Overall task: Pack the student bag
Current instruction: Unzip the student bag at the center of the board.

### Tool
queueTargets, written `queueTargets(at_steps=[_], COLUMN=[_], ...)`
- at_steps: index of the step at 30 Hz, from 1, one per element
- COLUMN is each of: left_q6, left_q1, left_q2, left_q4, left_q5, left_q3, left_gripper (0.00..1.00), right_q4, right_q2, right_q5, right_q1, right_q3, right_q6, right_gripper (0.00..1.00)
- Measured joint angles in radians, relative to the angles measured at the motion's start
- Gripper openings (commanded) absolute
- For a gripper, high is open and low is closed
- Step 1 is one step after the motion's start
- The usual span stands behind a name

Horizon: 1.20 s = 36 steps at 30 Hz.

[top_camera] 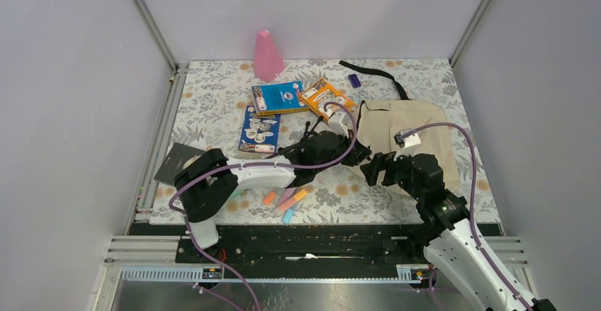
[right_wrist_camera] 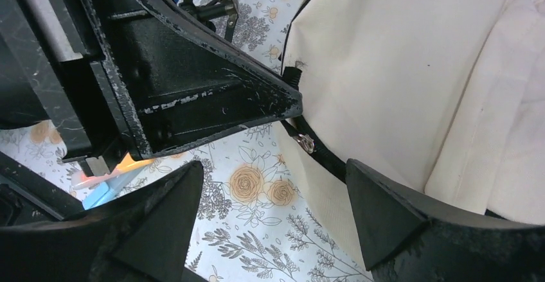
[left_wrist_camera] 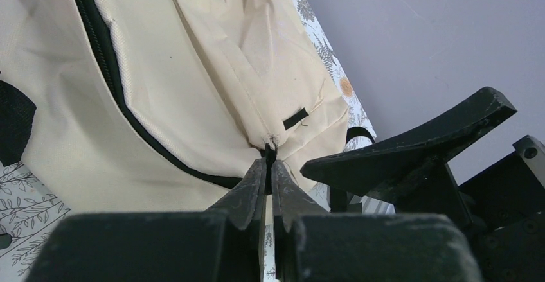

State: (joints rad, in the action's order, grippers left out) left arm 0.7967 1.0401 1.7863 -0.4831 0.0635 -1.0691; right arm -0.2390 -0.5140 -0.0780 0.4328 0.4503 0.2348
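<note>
The student bag (top_camera: pixel 407 130) is a beige fabric backpack with black zipper trim, lying flat at the table's right. My left gripper (top_camera: pixel 359 152) reaches across to its near-left edge. In the left wrist view that gripper (left_wrist_camera: pixel 269 160) is shut on a small black tab at the student bag's (left_wrist_camera: pixel 193 70) zipper line, and the cloth puckers there. My right gripper (top_camera: pixel 373 169) hovers just beside it, open. Its fingers (right_wrist_camera: pixel 173 195) straddle the floral cloth and the bag's (right_wrist_camera: pixel 398 70) edge with nothing between them. A metal zipper pull (right_wrist_camera: pixel 304 143) hangs on the black trim.
Two blue books (top_camera: pixel 278 97) (top_camera: pixel 256 131) and an orange book (top_camera: pixel 322 96) lie left of the bag. A pink cone-shaped thing (top_camera: pixel 267 56) and a purple item (top_camera: pixel 354 80) sit at the back. Highlighters (top_camera: pixel 285 201) lie near the front edge, and a black notebook (top_camera: pixel 177 162) at the left.
</note>
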Motion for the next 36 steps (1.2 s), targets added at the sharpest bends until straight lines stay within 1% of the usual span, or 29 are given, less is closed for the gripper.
queueTargets(at_steps=[6,13,22,24,26,27,33,34,36], left_q6=[0.001,0.002,0.006,0.008,0.008,0.008,0.008,0.008,0.008], left_q1=[-0.01,-0.028,-0.031,-0.031,-0.031,-0.031,-0.031,-0.031,-0.031], left_q2=[-0.007,-0.03,-0.035,-0.039,-0.044,-0.047,-0.063,-0.065,-0.066], left_q4=[0.018,0.027,0.033,0.033,0.033,0.033,0.039,0.042,0.045], left_q5=[-0.02,-0.042,-0.066,-0.074,-0.079,-0.08,-0.08,-0.079,-0.074], left_q3=[0.0,0.0,0.0,0.0,0.0,0.0,0.0,0.0,0.0], left_gripper=[0.0,0.0,0.0,0.0,0.0,0.0,0.0,0.0,0.0], right_q4=[0.043,0.056,0.059,0.064,0.066,0.066,0.076,0.076,0.071], right_q2=[-0.058,-0.106,-0.144,-0.156,-0.169,-0.173,-0.195,-0.195,-0.195], right_q5=[-0.008,0.051,0.151,0.166,0.174,0.176,0.2,0.203,0.216], right_q1=[0.0,0.002,0.039,0.048,0.053,0.055,0.06,0.06,0.062], right_q3=[-0.013,-0.024,-0.024,-0.024,-0.024,-0.024,-0.023,-0.021,-0.015], right_q6=[-0.051,-0.091,-0.126,-0.132,-0.138,-0.141,-0.157,-0.159,-0.158], right_gripper=[0.84,0.74,0.7,0.66,0.6,0.55,0.11,0.06,0.01])
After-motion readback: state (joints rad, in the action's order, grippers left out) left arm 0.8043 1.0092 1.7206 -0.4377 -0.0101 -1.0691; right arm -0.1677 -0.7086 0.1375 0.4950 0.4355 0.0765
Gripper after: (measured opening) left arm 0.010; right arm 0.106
